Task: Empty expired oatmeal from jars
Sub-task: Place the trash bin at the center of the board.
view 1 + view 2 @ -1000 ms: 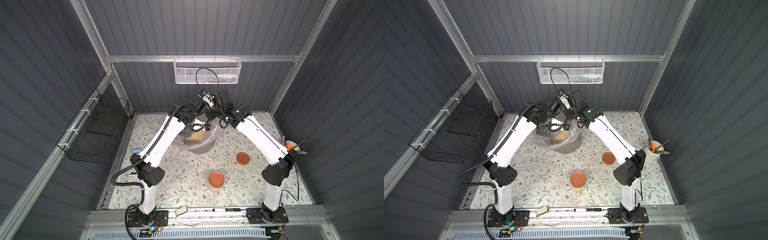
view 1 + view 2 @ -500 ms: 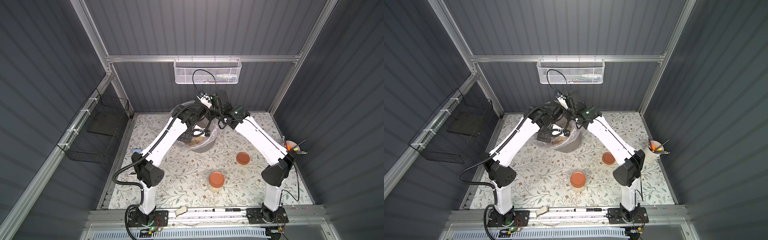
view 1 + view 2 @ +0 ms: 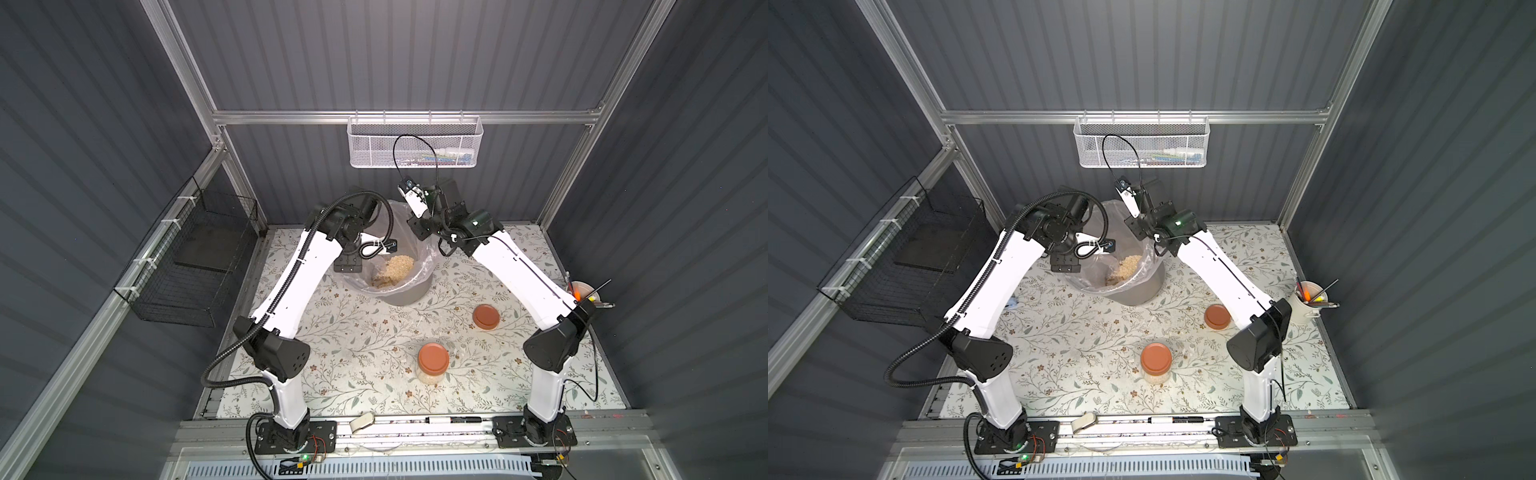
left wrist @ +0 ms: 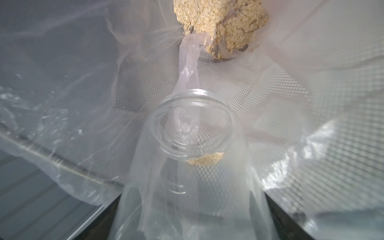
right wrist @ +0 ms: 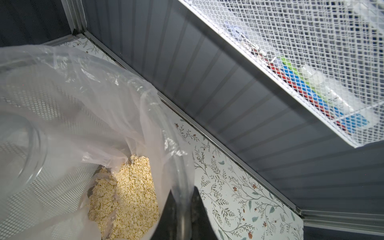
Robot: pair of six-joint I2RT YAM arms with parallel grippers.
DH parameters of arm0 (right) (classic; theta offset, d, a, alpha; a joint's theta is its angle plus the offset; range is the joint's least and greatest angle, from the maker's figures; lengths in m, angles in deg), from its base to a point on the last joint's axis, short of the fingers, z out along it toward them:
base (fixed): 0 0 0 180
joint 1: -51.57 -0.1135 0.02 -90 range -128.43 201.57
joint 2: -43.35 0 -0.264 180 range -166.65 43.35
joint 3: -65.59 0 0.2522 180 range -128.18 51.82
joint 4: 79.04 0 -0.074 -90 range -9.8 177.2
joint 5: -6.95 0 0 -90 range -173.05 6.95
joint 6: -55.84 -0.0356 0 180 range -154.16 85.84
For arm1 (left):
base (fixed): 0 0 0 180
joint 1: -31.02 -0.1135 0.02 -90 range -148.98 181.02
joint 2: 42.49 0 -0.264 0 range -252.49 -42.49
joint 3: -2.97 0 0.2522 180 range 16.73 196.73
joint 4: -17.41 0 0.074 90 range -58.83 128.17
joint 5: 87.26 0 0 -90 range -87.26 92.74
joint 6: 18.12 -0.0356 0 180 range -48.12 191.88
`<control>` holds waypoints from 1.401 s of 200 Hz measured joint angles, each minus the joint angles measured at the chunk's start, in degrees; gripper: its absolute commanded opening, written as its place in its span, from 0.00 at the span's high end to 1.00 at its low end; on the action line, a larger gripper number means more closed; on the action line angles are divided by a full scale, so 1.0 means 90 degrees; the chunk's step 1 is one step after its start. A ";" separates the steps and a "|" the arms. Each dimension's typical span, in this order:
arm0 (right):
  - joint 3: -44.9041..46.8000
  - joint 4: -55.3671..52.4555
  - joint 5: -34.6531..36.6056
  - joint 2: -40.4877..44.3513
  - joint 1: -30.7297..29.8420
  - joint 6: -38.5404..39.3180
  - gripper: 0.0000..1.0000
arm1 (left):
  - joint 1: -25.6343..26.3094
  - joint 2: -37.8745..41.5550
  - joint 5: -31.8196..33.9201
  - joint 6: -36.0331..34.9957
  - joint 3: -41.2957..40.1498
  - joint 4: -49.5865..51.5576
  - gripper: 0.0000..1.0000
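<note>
Task apparently half done.
Left gripper (image 4: 192,212) clamped the open jar (image 4: 193,135), little oatmeal (image 4: 204,160) inside, over the bin (image 3: 409,293); right gripper (image 5: 181,207) pinched its rim; the lidded jar (image 3: 432,365) stood unopened.

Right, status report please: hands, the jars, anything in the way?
Left hand shut on open jar, tipped into bin. Right hand pinching bin rim. Oatmeal mostly dumped, few flakes at mouth. Lidded jar waiting; nothing blocking.
</note>
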 measured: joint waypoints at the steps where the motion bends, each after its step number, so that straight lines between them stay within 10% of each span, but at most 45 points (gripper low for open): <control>1: -0.0002 0.0000 0.0000 0.0000 0.0000 -0.0010 0.96 | -0.0002 -0.0022 -0.0010 -0.0002 0.0032 0.0012 1.00; 119: -0.0109 -0.0168 -0.0240 -0.0061 0.0219 -0.0238 0.96 | 0.1027 -0.0379 -0.1156 -0.0219 0.0765 0.0095 1.00; 192: -0.0185 0.0177 -0.0551 -0.0058 0.0129 -0.0362 0.96 | -0.0942 0.0138 -0.1532 0.0284 -0.0512 -0.0478 1.00; 280: -0.0029 0.0304 -0.0500 -0.0058 0.0367 -0.0590 0.96 | -0.0338 0.0267 -0.2351 0.0342 -0.0316 -0.1464 1.00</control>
